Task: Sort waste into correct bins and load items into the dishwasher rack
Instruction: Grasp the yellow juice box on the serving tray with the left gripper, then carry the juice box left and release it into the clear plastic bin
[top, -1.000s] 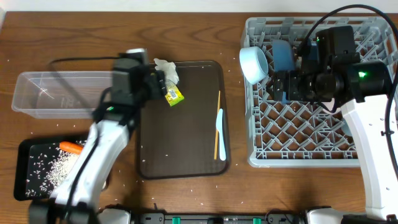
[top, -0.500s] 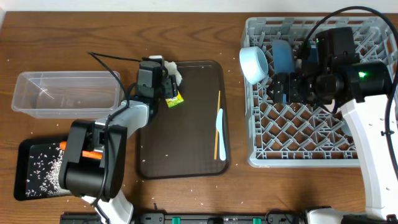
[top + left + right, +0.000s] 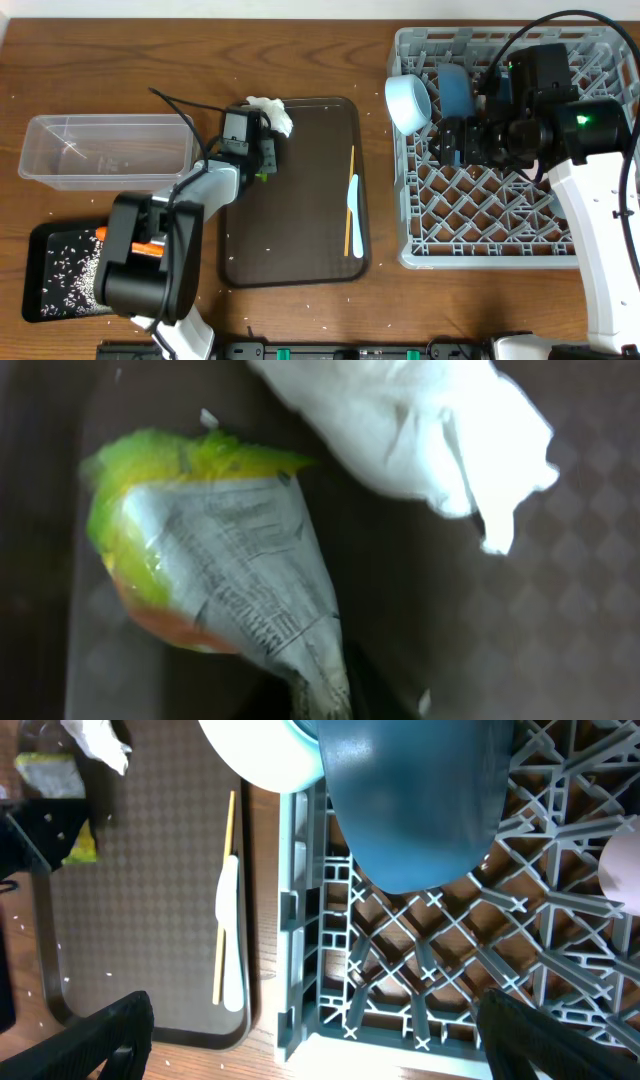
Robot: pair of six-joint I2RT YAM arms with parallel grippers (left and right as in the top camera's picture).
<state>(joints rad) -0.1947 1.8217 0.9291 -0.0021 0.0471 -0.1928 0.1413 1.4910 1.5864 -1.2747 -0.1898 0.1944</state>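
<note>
My left gripper [image 3: 266, 152] is at the far left corner of the brown tray, shut on the narrow end of the yellow-green snack wrapper [image 3: 215, 550]. In the overhead view the wrapper is mostly hidden under it. Crumpled white tissue [image 3: 270, 111] [image 3: 410, 430] lies just beyond the wrapper. My right gripper [image 3: 330, 1055] hangs open over the grey dishwasher rack [image 3: 500, 215], nothing between its fingers. A blue plate [image 3: 415, 800] and a pale blue bowl [image 3: 408, 103] lean in the rack's far left corner. A chopstick [image 3: 350, 200] and a pale knife [image 3: 355, 215] lie on the brown tray.
The clear tub [image 3: 105, 150] stands left of the brown tray [image 3: 295, 230]. The black tray [image 3: 40, 240] at the front left holds rice grains and an orange carrot [image 3: 120, 238]. Loose rice grains dot the wooden table.
The left arm came down at the tray's corner and its gripper shut on the wrapper. The right arm has not moved.
</note>
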